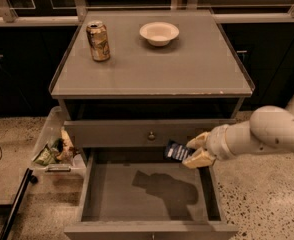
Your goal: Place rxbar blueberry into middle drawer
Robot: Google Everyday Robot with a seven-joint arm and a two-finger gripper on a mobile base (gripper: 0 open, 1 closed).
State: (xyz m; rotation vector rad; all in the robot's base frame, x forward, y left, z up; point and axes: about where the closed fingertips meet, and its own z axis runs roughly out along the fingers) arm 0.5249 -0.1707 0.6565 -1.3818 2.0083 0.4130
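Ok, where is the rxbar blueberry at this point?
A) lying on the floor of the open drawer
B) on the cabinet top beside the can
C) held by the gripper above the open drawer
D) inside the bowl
C: the rxbar blueberry sits pinched in the gripper, in the air over the right rear of the open middle drawer, whose floor shows only a shadow.
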